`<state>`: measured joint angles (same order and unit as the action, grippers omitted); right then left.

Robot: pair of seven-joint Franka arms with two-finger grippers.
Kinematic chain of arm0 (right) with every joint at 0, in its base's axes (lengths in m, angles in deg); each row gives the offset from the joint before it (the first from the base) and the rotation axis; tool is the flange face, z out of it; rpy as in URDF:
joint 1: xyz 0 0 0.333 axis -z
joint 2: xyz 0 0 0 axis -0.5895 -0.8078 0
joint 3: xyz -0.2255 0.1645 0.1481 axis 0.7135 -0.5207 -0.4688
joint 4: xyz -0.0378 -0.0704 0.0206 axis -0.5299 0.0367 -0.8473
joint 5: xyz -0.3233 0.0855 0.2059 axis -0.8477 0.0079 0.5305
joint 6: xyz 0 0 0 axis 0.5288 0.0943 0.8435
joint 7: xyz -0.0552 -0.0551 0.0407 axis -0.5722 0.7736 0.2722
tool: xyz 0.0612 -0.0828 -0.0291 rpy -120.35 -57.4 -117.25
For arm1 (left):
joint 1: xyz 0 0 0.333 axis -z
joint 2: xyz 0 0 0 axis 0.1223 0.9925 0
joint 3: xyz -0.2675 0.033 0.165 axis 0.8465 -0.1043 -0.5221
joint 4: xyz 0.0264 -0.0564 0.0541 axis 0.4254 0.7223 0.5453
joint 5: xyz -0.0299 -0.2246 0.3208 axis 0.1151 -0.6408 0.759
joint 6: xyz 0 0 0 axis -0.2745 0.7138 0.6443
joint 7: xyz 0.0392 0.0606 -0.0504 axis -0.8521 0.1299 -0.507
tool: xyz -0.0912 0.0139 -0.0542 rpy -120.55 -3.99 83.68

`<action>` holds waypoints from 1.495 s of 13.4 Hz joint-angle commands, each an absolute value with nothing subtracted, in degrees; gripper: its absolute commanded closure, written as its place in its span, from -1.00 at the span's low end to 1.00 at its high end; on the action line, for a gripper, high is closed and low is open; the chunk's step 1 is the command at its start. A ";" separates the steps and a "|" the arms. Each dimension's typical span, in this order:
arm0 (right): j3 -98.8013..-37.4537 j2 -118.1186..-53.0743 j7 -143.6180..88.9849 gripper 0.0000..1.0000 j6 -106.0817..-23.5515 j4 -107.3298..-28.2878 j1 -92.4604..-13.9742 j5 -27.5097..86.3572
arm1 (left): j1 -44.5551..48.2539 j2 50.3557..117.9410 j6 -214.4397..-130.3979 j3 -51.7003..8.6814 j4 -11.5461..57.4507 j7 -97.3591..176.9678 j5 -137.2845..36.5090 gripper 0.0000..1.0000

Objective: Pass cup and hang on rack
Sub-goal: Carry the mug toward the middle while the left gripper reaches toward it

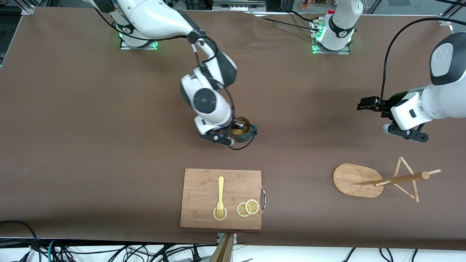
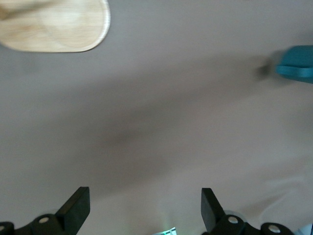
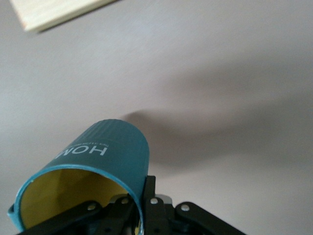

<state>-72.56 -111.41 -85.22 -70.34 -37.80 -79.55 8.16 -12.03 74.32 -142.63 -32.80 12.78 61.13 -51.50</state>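
Cup (image 1: 241, 128): held in the air over bare table, farther from the front camera than the cutting board (image 1: 221, 198). Mouth faces up toward the front camera, ochre inside showing; handle sticks out toward the left arm's end. Long axis roughly upright, though the right wrist view shows it tilted against the table. Cup (image 3: 83, 183) carries white lettering on its ribbed side.

Right gripper (image 1: 233, 131): fingers clamped on the cup's rim wall, one inside, one outside.

Left gripper (image 2: 145, 208): over bare table near the rack, fingers spread wide, nothing between them.

Rack (image 1: 386, 179): oval base flat on table, post and pegs leaning toward the left arm's end in the front view.

Board holds a yellow fork (image 1: 220, 195) and lemon slices (image 1: 248, 208).
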 commanded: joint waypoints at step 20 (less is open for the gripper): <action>-71.12 -112.33 -92.99 -0.17 -69.89 -32.68 -85.34 6.91 | -19.33 85.16 -164.31 -28.15 39.77 164.19 -98.33 -1.00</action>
